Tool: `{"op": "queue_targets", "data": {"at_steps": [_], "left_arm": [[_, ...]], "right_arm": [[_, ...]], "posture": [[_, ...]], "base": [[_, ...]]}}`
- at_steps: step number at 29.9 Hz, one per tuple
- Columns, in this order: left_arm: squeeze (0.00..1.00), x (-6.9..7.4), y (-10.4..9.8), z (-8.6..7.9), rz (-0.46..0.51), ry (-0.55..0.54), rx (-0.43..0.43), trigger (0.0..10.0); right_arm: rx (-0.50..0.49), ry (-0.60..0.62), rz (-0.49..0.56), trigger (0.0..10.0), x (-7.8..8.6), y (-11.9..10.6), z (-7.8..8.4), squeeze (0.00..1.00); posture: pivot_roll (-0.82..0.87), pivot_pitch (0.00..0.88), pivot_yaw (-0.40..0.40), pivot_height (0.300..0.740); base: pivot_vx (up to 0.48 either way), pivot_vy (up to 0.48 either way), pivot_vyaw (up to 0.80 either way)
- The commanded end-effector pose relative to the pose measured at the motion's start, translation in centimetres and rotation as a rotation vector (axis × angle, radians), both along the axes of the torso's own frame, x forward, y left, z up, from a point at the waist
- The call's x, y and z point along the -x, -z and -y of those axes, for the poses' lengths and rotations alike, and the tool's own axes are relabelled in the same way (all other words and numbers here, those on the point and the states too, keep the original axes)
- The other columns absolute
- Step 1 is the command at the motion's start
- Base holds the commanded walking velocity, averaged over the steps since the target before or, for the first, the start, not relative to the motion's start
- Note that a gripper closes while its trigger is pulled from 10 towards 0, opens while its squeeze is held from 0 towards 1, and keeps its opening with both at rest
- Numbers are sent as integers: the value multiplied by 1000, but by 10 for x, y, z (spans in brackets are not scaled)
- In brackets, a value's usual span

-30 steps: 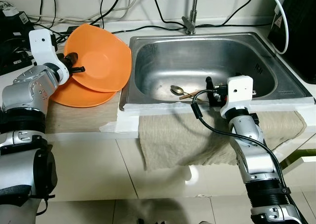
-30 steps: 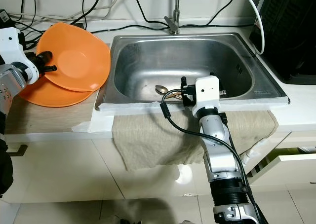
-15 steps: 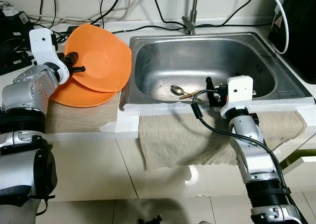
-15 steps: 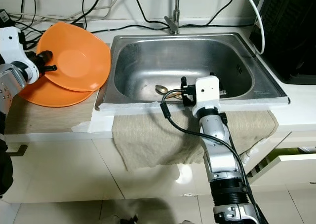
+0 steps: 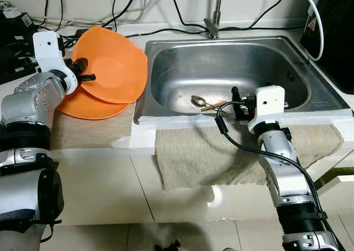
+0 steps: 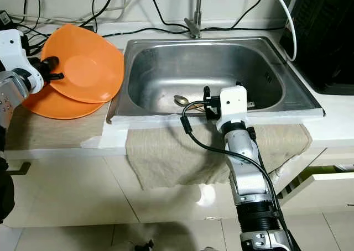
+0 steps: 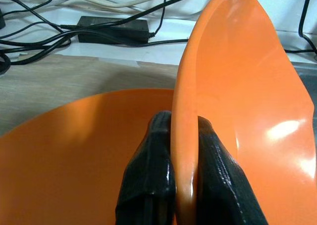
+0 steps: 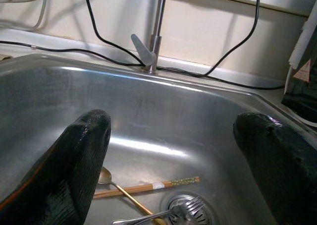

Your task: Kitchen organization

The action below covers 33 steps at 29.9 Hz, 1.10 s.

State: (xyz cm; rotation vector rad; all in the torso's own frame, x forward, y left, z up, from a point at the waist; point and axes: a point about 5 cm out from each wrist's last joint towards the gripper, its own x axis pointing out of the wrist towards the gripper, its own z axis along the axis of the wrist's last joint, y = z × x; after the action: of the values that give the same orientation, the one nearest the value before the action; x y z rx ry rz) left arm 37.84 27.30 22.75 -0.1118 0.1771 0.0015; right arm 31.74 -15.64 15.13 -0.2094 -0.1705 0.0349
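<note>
1. the left arm is bent at the elbow at the left of the scene, its forearm raised over the wooden counter [image 5: 83,132] and its wrist turned toward the sink.
2. the left gripper [image 7: 184,136] is clamped on the rim of the upper orange plate [image 5: 113,63], one black finger on each face of it.
3. that plate is held tilted, its right edge reaching over the sink's left rim, above a lower orange plate [image 5: 91,106] lying flat on the counter.
4. the right arm rises from the near right, forearm upright against the beige towel [image 5: 193,154] draped over the counter's front edge.
5. the right gripper [image 8: 173,150] is spread wide and empty, poised over the near edge of the steel sink [image 5: 182,52].
6. in the basin lie a spoon [image 8: 106,178], chopsticks [image 8: 148,187] and a fork [image 8: 173,212] by the drain.
7. the faucet [image 5: 213,21] stands at the far rim, with black cables [image 5: 166,30] behind.
</note>
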Motion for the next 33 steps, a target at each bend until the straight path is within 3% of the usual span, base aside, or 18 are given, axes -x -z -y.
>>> {"op": "queue_targets", "data": {"at_steps": [1,33], "left_arm": [[0,3,12,-2,-52,-15,-20,0],[0,4,12,-1,-51,-15,-20,0]], "right_arm": [[-7,-3,9,10000,1,-4,0,0],[-7,-4,8,10000,2,-4,1,0]], "posture": [[-21,0,53,740],[-22,0,52,740]], "base": [[0,0,0],[0,0,0]]}}
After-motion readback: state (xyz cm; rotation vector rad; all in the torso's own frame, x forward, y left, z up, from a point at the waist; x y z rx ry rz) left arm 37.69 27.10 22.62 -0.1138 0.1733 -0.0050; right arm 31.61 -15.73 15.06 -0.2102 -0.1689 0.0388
